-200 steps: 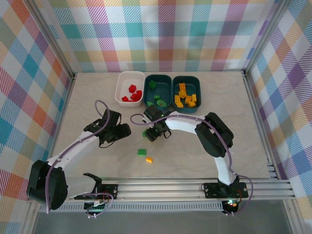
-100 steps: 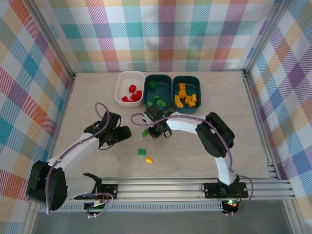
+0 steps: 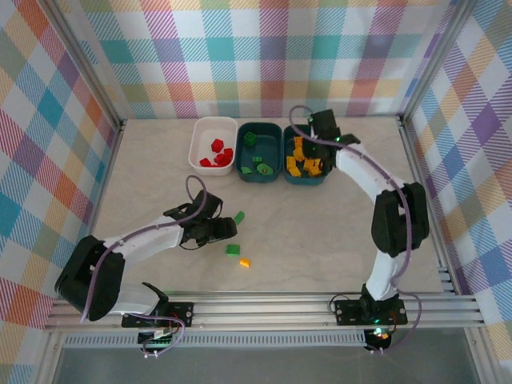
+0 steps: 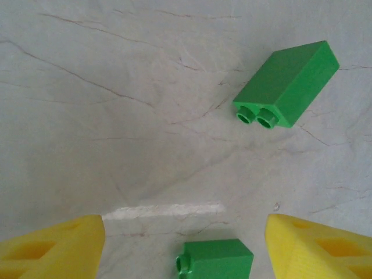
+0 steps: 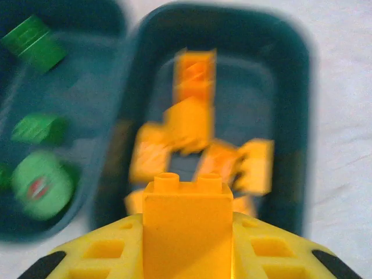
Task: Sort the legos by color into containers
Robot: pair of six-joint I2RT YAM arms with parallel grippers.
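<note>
Right tool (image 5: pixel 187 256) clenching orange brick (image 5: pixel 187 218), hovering directly over tub (image 5: pixel 299 128) of orange ones; left tool (image 3: pixel 226 230) released, green brick (image 4: pixel 216 263) lying just ahead.

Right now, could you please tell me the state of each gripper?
Left gripper: open, holding nothing.
Right gripper: shut on a yellow-orange lego brick.

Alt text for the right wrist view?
The right gripper holds an orange brick, studs up, between yellow fingers. Beyond it, blurred, is a dark teal tub of orange bricks, with a second teal tub of green bricks at left.
</note>
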